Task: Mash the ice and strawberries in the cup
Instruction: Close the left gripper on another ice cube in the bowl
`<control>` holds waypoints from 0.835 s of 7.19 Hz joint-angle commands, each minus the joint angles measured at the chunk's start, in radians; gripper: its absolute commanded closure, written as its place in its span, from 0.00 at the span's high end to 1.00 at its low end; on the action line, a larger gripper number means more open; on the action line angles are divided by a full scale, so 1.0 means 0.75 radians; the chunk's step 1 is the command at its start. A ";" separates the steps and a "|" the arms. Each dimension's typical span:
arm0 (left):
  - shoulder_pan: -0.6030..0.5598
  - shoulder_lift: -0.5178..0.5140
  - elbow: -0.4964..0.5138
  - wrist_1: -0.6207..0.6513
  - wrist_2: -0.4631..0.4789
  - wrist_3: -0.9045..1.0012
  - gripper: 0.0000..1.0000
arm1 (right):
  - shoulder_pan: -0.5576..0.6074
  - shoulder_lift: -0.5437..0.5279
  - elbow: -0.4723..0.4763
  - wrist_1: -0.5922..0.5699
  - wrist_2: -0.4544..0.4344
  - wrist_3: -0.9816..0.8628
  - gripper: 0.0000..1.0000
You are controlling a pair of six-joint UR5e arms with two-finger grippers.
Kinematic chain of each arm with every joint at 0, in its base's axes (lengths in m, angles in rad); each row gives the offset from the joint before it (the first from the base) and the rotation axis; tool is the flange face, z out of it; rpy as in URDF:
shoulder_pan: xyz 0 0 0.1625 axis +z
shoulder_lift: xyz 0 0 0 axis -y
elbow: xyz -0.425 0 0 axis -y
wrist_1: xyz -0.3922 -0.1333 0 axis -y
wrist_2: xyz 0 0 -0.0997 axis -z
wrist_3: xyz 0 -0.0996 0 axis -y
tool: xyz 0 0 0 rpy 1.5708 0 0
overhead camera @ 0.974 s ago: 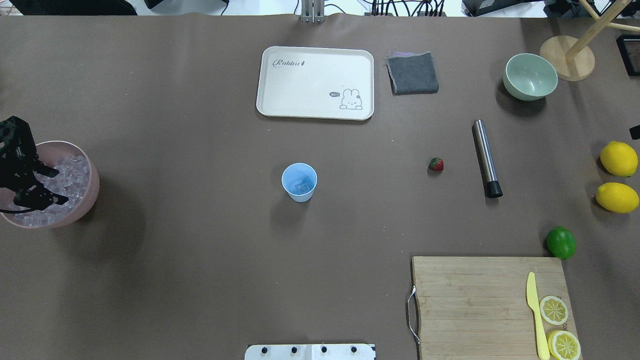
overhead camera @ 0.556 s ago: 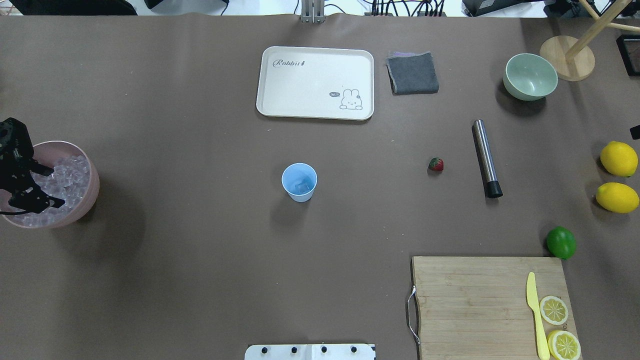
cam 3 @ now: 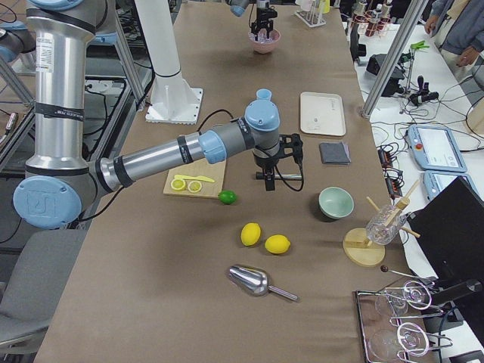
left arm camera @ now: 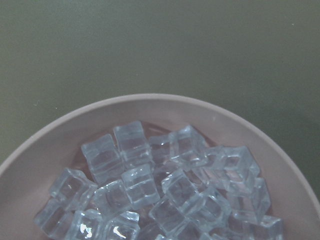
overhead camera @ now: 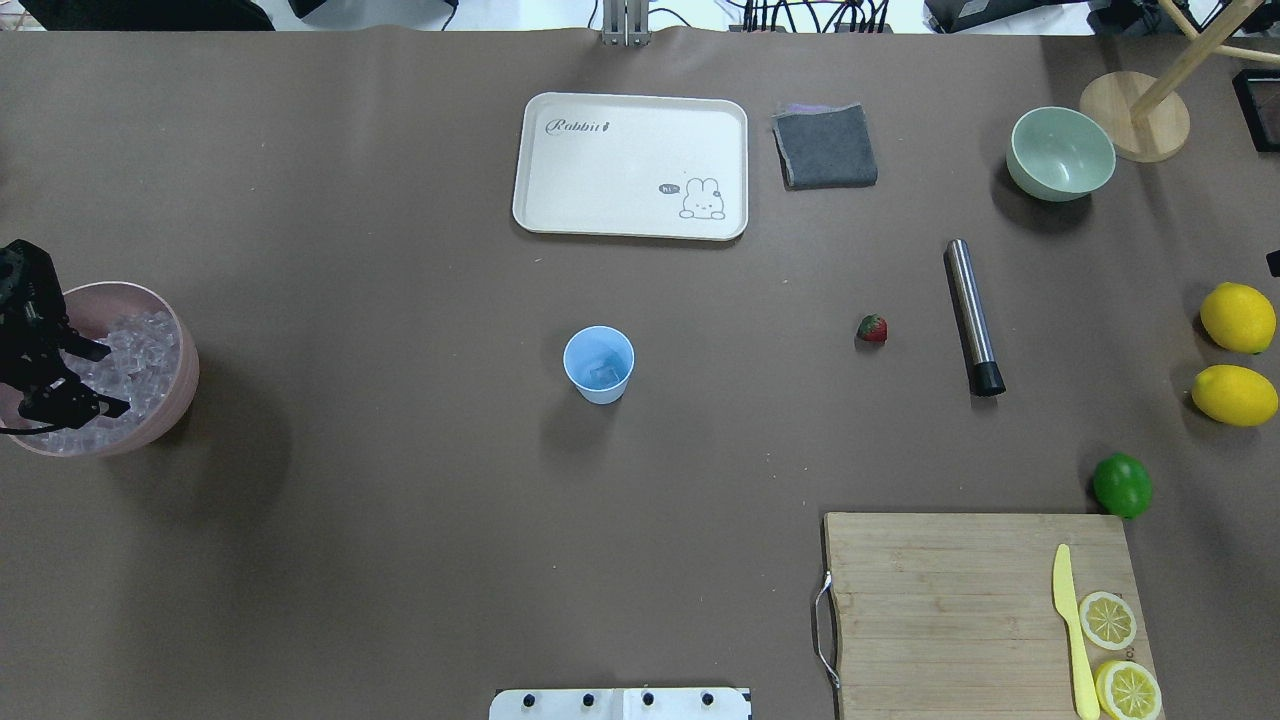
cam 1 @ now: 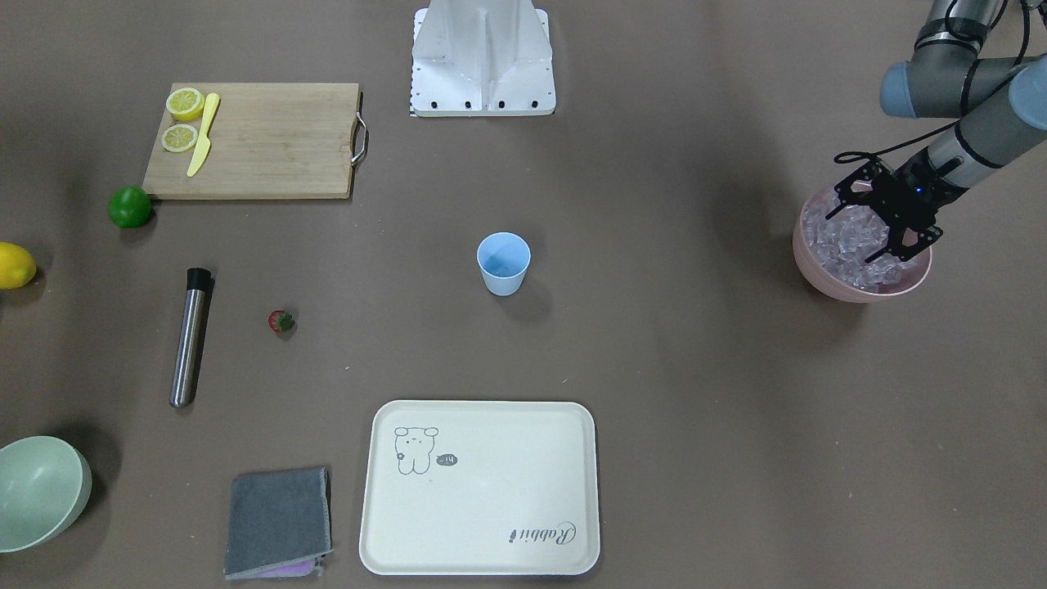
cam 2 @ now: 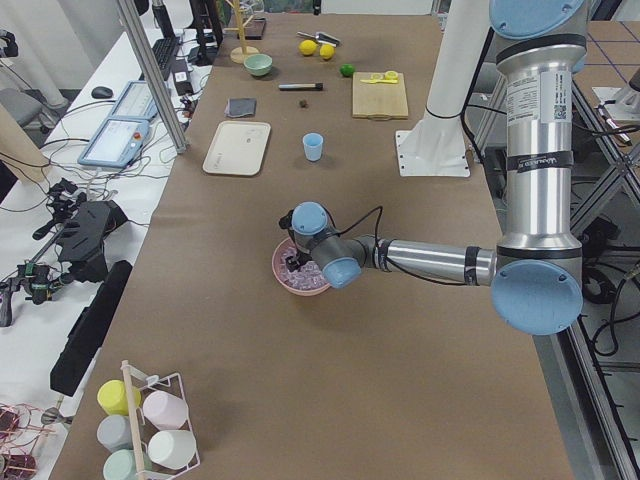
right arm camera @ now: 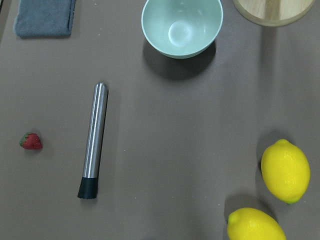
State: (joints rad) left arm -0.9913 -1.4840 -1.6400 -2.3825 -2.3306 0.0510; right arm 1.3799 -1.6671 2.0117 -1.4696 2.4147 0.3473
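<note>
The light-blue cup (overhead camera: pixel 598 365) stands upright mid-table, also seen in the front-facing view (cam 1: pixel 503 262), with a clear ice cube (overhead camera: pixel 601 376) in its bottom. More ice (left arm camera: pixel 150 185) fills the pink bowl (overhead camera: pixel 185 345) at the table's left edge. My left gripper (overhead camera: pixel 114 380) hangs open just over that ice (cam 1: pixel 851 241) with nothing between its fingers. The strawberry (overhead camera: pixel 872 328) lies alone on the table right of the cup and shows in the right wrist view (right arm camera: pixel 31 141). My right gripper (cam 3: pixel 281 180) hovers above the table near the lemons; it is open.
A steel muddler (overhead camera: pixel 973 316) lies right of the strawberry. A cream tray (overhead camera: pixel 630 165), grey cloth (overhead camera: pixel 825 146) and pale-green bowl (overhead camera: pixel 1060 152) sit along the far side. Two lemons (overhead camera: pixel 1237 317), a lime (overhead camera: pixel 1122 485) and a cutting board (overhead camera: pixel 985 610) with a knife and lemon slices are at the right.
My left gripper has shifted slightly toward the table's left edge over the pink bowl and stays open. Nothing else has moved.
</note>
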 commanded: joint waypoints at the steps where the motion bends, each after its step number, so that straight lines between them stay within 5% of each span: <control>1: 0.003 0.009 -0.006 -0.004 -0.001 -0.003 0.83 | 0.003 -0.017 0.015 0.000 0.012 -0.001 1.00; 5: 0.009 0.009 -0.002 -0.004 0.003 0.000 0.86 | 0.009 -0.029 0.020 0.000 0.012 -0.001 1.00; 6: 0.011 0.009 0.000 -0.002 0.005 0.002 0.63 | 0.019 -0.041 0.020 0.000 0.012 -0.007 1.00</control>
State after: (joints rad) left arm -0.9846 -1.4775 -1.6413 -2.3851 -2.3283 0.0504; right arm 1.3869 -1.6901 2.0257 -1.4696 2.4236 0.3462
